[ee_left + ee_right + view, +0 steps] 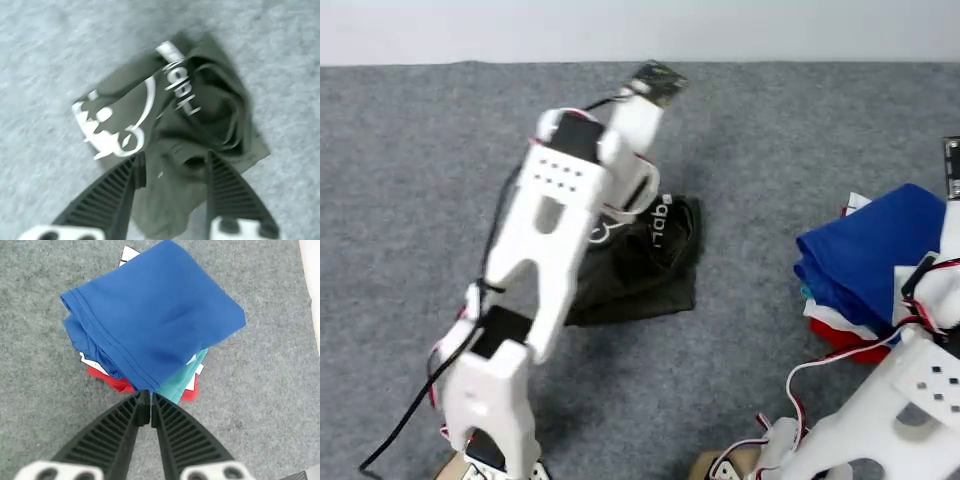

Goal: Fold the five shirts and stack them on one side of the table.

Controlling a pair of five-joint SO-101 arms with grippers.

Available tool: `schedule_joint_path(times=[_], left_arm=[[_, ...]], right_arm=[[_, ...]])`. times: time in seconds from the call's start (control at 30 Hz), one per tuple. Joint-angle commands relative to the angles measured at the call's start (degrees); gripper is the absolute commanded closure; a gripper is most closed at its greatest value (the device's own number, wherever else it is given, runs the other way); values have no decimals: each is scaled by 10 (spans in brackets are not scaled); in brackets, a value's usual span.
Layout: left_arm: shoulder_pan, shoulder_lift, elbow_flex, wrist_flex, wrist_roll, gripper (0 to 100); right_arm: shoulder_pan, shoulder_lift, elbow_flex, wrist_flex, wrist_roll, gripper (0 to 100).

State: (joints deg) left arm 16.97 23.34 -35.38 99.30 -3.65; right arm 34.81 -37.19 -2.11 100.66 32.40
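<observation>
Black shirt (200, 120) lies crumpled below spread L gripper (173, 156); R gripper (147, 395), pressed together, nr blue-topped stack (155, 315).

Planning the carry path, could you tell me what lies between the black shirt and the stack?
Bare grey mat separates black shirt from stack, per the high view.

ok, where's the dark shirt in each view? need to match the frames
High view: dark shirt near the table's middle, partly under the left arm.
Left wrist view: the shirt lies crumpled at the picture's centre, just ahead of the open left gripper.
Right wrist view: this camera faces the folded blue shirt.
Shared landmark: the shirt's white print; the grey table cover runs through all three.
</observation>
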Motion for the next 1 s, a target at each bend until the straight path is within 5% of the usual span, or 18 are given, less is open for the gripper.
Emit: schedule_joint_path(times=[0.0, 0.17, 0.43, 0.77, 0.97], left_arm=[[-27, -36, 38, 7, -39, 900], [-41, 28, 50, -30, -70, 992], [-33, 125, 50, -109, -69, 994], [77, 169, 32, 15, -66, 994], [140, 99, 59, 13, -44, 994]], right_arm=[[5, -15, -3, 22, 3, 979], [4, -15, -3, 22, 2, 979], [7, -15, -3, 22, 3, 980], [7, -15, -3, 22, 4, 980], [7, -15, -3, 22, 4, 980]])
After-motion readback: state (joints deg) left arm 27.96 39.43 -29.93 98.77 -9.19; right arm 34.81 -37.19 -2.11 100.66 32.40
